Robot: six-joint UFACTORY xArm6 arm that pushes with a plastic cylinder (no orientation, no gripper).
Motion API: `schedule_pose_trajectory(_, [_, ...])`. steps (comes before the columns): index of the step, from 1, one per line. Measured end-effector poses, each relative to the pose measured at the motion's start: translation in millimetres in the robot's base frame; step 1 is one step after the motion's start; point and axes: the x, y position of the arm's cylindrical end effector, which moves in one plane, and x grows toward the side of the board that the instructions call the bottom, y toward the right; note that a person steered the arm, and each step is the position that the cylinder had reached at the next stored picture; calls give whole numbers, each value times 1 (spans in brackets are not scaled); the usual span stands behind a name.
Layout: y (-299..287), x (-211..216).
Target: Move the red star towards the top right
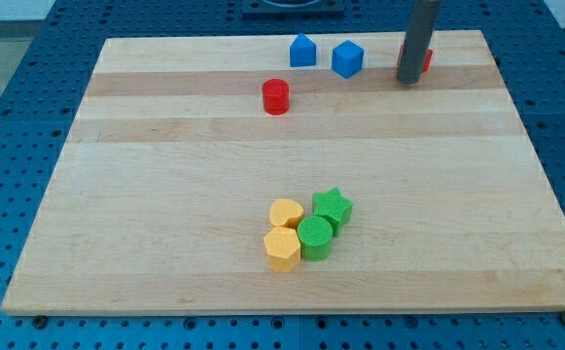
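A pale wooden board surface is seen lying on a blue perforated base. The end effector is a straight dark rod with no parts to spread or press together, so nothing is pinched by it. My tip is set down on the surface near the view's top right corner.

The red star block is largely hidden behind the rod; only small red parts are shown at the rod's left and right edges, so its shape cannot be made out. It is found just behind and to the right of my tip, apparently touching the rod, though contact cannot be confirmed.

To the view's left of the rod, a blue cube and a blue house-shaped block are placed side by side along the top edge, slightly apart. A red cylinder is set below and left of them.

Near the view's bottom centre, four blocks are clustered in contact: a green star, a green cylinder, a yellow heart-like block and a yellow hexagonal block.
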Motion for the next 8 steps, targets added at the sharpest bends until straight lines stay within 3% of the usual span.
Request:
schedule_pose_trajectory(2, [-20,-8])
schedule_pose_trajectory(8, [15,-48])
